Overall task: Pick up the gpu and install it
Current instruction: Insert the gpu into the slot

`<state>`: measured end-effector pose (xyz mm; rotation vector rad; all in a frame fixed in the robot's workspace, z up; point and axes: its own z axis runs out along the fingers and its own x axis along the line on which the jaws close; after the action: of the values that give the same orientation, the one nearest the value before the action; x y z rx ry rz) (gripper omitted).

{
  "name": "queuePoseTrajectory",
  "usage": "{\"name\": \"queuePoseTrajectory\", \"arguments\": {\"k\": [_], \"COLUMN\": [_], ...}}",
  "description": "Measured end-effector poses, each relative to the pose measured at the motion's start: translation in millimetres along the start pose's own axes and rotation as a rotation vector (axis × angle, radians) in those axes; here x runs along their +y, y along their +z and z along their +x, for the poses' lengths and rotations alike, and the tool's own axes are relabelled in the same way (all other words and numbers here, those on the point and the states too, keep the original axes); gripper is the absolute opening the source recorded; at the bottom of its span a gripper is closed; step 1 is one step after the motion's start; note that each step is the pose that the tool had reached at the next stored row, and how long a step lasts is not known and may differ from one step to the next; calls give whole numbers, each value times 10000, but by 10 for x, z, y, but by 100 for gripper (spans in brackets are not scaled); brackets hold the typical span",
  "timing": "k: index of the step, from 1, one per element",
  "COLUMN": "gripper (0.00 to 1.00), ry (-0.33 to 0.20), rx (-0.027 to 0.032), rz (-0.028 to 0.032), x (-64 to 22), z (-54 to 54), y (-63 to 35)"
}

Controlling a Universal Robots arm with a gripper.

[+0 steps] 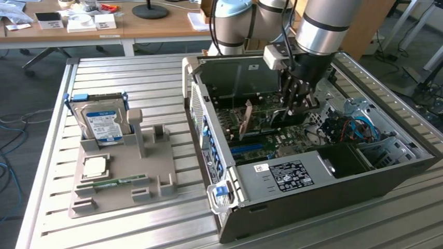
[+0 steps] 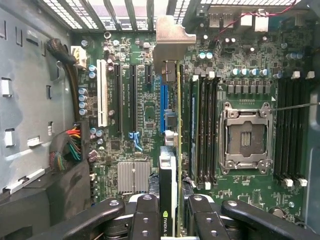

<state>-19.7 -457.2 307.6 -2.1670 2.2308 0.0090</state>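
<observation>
The gpu [image 2: 178,125] shows edge-on in the wrist view: a thin green board with a black cooler bearing a green logo and a silver end bracket [image 2: 170,37] at its far end. My gripper [image 2: 172,212] is shut on the card, with black fingers [image 2: 145,215] on both sides of it. The card stands upright over the motherboard, lined up just beside the blue slot [image 2: 163,102]. In the exterior view my gripper [image 1: 296,106] reaches down into the open computer case [image 1: 312,174], and the gpu [image 1: 266,118] is held on edge with its bracket toward the case's rear wall. Whether it sits in the slot I cannot tell.
On the exterior view's left a grey fixture [image 1: 121,179] holds a hard drive [image 1: 104,122], a processor chip [image 1: 95,166] and a memory stick [image 1: 114,182]. Inside the case are a processor socket [image 2: 247,137], a small heatsink [image 2: 133,176], cable bundles [image 2: 67,147] and a drive cage [image 1: 374,142].
</observation>
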Motion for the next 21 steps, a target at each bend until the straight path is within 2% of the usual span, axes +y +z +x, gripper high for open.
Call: {"name": "queuePoseTrajectory", "arguments": {"k": [9, 16, 21], "gripper": [27, 27, 27], "ry": [1, 0, 0], "rx": [-4, -3, -3], "rz": [1, 1, 1], "x": [58, 60, 118], "z": [3, 3, 5], "y": [79, 81, 87]}}
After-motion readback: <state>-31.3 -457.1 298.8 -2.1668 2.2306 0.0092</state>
